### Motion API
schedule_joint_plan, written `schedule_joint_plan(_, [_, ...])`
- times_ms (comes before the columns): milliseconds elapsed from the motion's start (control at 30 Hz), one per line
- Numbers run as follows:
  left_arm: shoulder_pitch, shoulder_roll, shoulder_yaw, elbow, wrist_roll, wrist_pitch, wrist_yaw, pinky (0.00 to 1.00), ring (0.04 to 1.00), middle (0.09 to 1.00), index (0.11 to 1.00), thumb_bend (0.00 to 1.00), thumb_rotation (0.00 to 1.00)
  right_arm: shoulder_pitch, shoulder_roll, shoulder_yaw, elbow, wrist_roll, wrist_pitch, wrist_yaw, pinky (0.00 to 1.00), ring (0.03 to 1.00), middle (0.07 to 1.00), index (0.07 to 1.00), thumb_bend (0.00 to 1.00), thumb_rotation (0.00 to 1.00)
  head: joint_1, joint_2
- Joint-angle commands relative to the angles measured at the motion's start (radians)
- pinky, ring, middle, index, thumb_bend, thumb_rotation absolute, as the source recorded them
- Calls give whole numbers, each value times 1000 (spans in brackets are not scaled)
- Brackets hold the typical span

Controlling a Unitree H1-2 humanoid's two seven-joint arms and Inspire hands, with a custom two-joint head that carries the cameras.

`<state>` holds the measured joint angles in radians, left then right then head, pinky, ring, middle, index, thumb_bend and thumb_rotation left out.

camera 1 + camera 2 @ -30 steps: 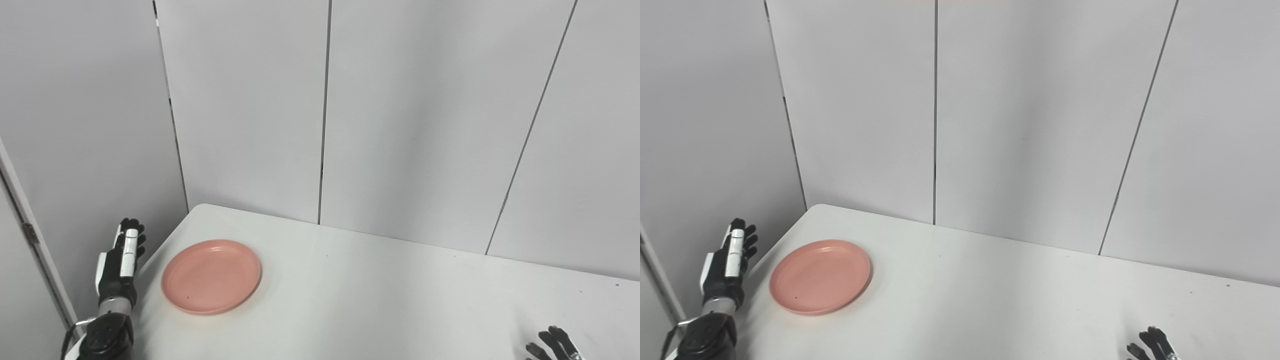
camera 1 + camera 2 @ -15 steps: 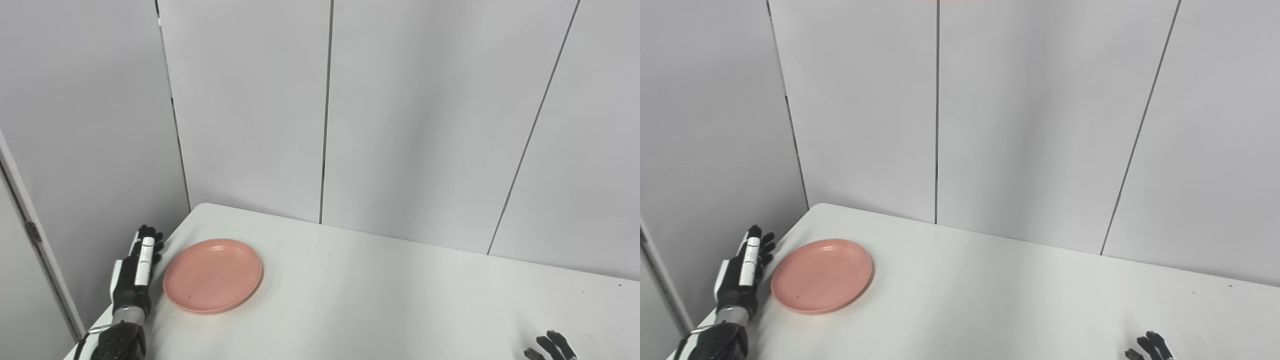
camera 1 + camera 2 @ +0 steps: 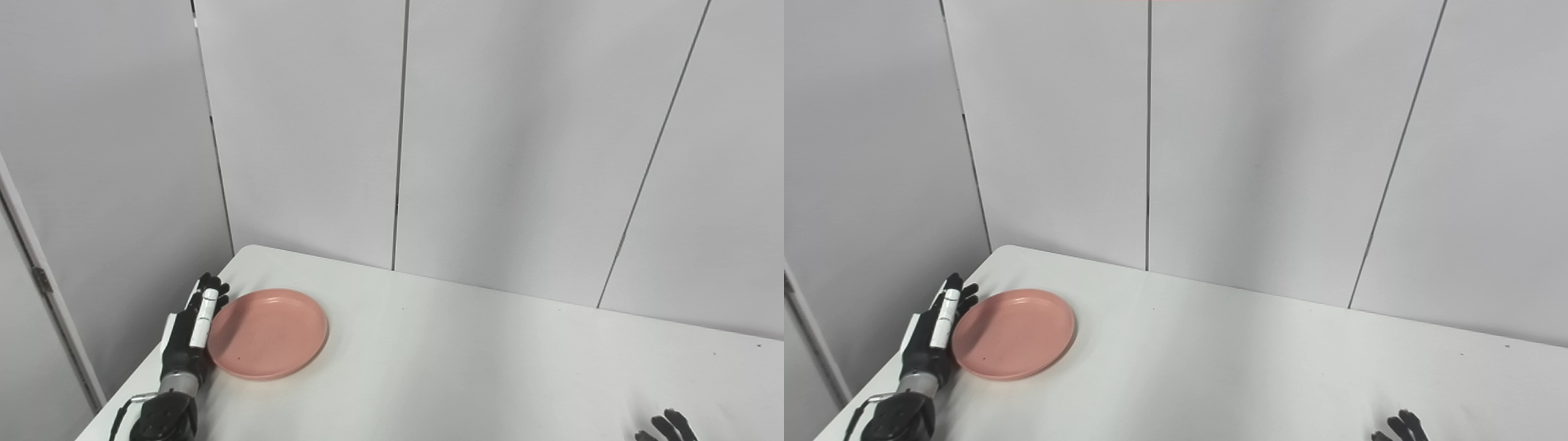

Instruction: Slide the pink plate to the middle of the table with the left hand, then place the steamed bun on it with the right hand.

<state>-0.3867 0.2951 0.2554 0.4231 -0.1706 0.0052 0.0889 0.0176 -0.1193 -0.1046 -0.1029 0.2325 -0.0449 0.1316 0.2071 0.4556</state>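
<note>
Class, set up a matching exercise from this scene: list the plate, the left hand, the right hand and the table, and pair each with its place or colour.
Things:
1. plate
2. left hand
3. right hand
4. table

Descriptions:
A. white
B. only fingertips show at the bottom edge
C. pink
D. against the plate's left rim

Pairs: 1-C, 2-D, 3-B, 4-A

A plate [image 3: 267, 334] is seen resting on the desk [image 3: 465, 367] near its far-left corner. The left hand [image 3: 190, 334] is placed on its edge on the desk along the plate's left rim, touching it. Only the fingers [image 3: 667, 427] of the right hand [image 3: 1399, 427] are caught at the bottom edge, far right, well apart from the plate. A panelled wall [image 3: 490, 135] is set behind the desk.
</note>
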Motion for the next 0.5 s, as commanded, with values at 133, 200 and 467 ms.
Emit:
schedule_joint_plan(133, [-37, -31, -19, -50, -46, 61, -58, 900, 899, 893, 941, 723, 873, 11, 25, 11, -6, -1, 3, -5, 785, 822, 889, 893, 686, 913, -26, 12])
schedule_joint_plan(200, [-47, -35, -29, -56, -45, 67, -66, 902, 890, 887, 937, 720, 893, 14, 23, 16, -14, -10, 6, -5, 774, 818, 889, 894, 695, 911, -37, 16])
schedule_joint_plan(467, [-89, -46, -84, -53, -27, 73, -84, 884, 900, 906, 948, 728, 925, 26, 22, 34, -41, -30, 4, -5, 766, 812, 901, 898, 718, 917, -86, 40])
